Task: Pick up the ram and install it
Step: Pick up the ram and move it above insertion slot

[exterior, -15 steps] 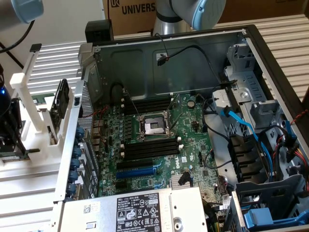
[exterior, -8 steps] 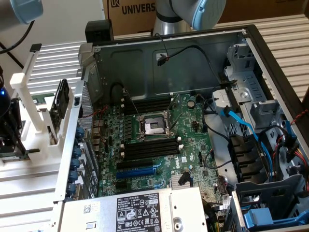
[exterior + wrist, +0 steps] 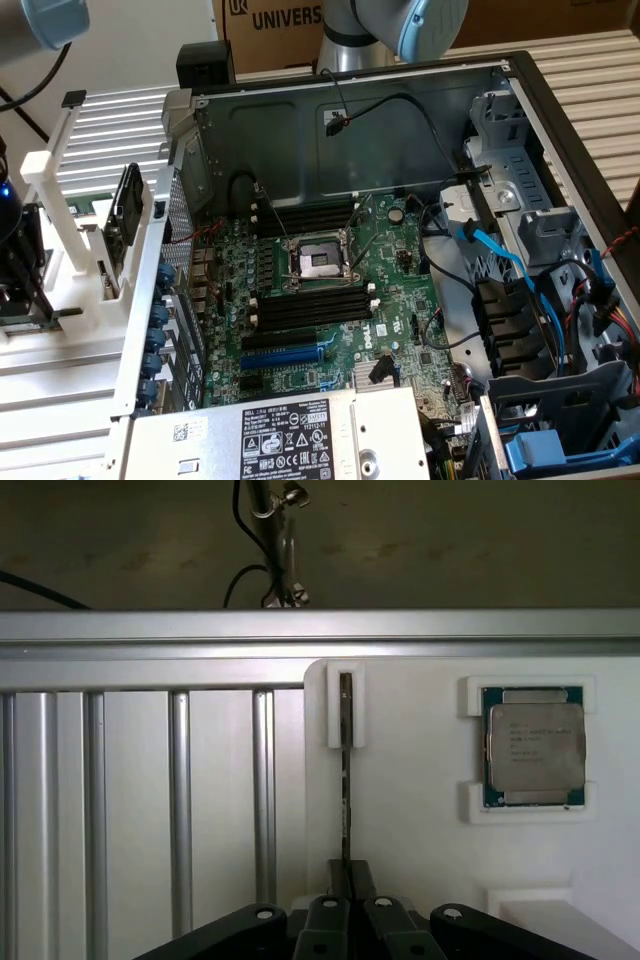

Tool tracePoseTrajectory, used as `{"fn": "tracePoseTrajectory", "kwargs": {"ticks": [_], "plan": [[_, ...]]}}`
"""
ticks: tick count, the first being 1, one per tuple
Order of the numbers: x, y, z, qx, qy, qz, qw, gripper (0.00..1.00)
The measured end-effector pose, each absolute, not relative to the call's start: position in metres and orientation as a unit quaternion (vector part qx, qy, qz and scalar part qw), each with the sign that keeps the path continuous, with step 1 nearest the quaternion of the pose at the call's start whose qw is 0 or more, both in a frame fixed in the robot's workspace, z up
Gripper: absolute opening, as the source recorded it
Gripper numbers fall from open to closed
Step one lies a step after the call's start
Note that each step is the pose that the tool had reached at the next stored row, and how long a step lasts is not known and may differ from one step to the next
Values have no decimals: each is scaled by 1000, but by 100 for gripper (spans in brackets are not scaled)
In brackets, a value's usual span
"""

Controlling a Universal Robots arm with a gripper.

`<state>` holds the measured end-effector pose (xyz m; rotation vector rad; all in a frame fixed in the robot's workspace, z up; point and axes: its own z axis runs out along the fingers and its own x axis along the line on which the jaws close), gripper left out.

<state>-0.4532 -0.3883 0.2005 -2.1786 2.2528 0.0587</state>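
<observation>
1. We see the gripper point(image 3: 346, 872) closed on the middle of the ram point(image 3: 345, 780).
2. The ram stands edge-on in a slot of the white holder point(image 3: 410, 790), near the processor chip point(image 3: 533, 745).
3. In the exterior view, the holder sits at nine o'clock from the open computer case point(image 3: 300, 130).

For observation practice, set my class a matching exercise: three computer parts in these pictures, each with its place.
Things:
1. thin green ram stick
2. square silver processor chip
3. long black plastic memory slots
Places:
A. on the green motherboard in the open case
B. lying flat on the white holder
C. on edge in the white holder's narrow slot
Pairs: 1-C, 2-B, 3-A
</observation>
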Motion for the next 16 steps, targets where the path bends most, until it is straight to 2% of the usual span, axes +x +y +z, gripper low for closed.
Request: {"fn": "tracePoseTrajectory", "kwargs": {"ticks": [7,16], "plan": [[-453,-388,209,-695,719,19,4,12],[-454,-388,237,-695,719,18,4,12]]}}
